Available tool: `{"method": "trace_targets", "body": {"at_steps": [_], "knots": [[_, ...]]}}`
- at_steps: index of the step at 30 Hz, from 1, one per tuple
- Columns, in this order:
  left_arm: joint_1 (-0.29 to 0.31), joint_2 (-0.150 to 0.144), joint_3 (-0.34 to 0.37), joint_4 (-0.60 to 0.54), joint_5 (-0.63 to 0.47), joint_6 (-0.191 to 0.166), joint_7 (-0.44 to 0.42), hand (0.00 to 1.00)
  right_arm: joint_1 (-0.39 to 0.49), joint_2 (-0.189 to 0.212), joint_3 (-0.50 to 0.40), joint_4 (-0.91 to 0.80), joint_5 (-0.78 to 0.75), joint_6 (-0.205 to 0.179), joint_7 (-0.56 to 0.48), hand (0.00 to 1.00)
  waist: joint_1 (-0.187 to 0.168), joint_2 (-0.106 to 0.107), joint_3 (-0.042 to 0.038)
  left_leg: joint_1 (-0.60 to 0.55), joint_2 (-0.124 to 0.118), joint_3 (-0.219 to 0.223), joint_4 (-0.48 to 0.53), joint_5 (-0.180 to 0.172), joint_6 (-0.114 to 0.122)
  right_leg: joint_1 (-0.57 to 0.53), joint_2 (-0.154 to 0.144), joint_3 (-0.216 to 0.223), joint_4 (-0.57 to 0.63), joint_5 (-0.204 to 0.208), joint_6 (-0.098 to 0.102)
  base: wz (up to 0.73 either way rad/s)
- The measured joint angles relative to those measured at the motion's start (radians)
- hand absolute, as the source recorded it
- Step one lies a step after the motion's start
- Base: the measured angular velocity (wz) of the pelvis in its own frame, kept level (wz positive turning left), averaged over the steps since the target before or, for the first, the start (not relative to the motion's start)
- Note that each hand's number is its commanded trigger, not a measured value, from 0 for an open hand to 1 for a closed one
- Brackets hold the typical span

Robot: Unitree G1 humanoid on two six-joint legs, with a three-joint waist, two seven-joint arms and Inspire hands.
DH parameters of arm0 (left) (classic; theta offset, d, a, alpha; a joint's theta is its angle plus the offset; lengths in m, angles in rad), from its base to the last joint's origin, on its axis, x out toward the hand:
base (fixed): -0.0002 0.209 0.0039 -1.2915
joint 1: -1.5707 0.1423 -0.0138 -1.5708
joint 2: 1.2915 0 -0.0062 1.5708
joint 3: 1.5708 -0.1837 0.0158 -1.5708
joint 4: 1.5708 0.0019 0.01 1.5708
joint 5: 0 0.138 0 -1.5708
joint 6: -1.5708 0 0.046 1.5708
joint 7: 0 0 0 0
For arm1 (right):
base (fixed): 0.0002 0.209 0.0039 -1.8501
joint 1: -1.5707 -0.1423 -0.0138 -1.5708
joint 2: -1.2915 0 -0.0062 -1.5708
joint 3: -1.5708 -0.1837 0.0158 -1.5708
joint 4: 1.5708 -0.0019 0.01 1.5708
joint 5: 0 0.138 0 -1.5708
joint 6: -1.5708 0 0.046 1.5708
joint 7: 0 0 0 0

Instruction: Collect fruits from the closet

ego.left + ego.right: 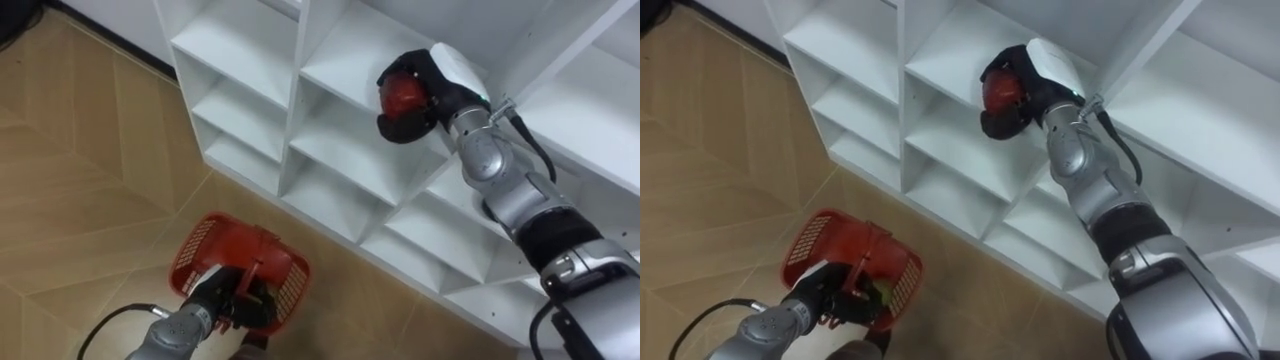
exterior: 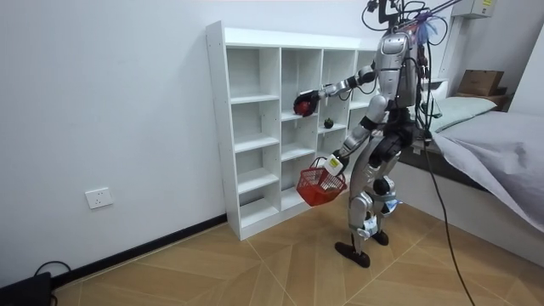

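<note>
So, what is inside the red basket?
A small yellow-green thing shows under the handle of the red basket; the left hand, shut on that handle, hides the rest.

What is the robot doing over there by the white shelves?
The robot stands at the white shelf unit, gathering fruit. Its right hand is up at one compartment with its fingers curled round a red fruit, probably an apple. Its left hand hangs low and holds a red basket by the handle, below the shelves. In the room view, a small dark fruit sits on a shelf nearby, not yet picked.
</note>
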Motion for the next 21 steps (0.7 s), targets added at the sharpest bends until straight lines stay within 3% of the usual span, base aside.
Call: {"method": "trace_targets", "body": {"at_steps": [8, 12, 17, 21], "knots": [[0.000, -0.004, -0.002, 0.000, -0.001, -0.001, 0.027, 1.00, 0.080, 0.007, 0.005, -0.181, -0.022, 0.023, 0.036, 1.00, -0.028, -0.001, -0.0019, 0.001, 0.006, 0.015, -0.002, -0.001, 0.000, -0.006, 0.003, 0.012, -0.005, 0.001, 0.000, -0.03], [-0.001, -0.011, -0.003, 0.000, -0.011, -0.002, 0.039, 1.00, 0.151, 0.016, 0.020, -0.295, -0.024, 0.024, 0.059, 1.00, -0.041, 0.014, -0.0123, 0.002, 0.012, 0.038, 0.001, -0.008, 0.000, -0.020, 0.006, 0.033, 0.005, 0.002, -0.002, -0.17], [-0.003, -0.021, 0.001, 0.002, -0.030, -0.010, 0.052, 1.00, 0.272, 0.028, 0.082, -0.420, -0.022, 0.024, 0.171, 1.00, -0.060, 0.041, -0.0265, 0.003, 0.016, 0.056, 0.001, -0.008, 0.000, -0.033, 0.007, 0.057, 0.015, 0.005, -0.004, -0.13], [-0.002, -0.019, 0.004, 0.012, -0.030, -0.029, 0.052, 1.00, 0.303, 0.039, 0.089, -0.483, -0.015, 0.020, 0.242, 1.00, -0.069, 0.047, -0.0292, 0.003, 0.024, 0.070, -0.003, -0.006, -0.002, -0.040, 0.014, 0.075, 0.019, 0.009, -0.009, -0.12]]}}
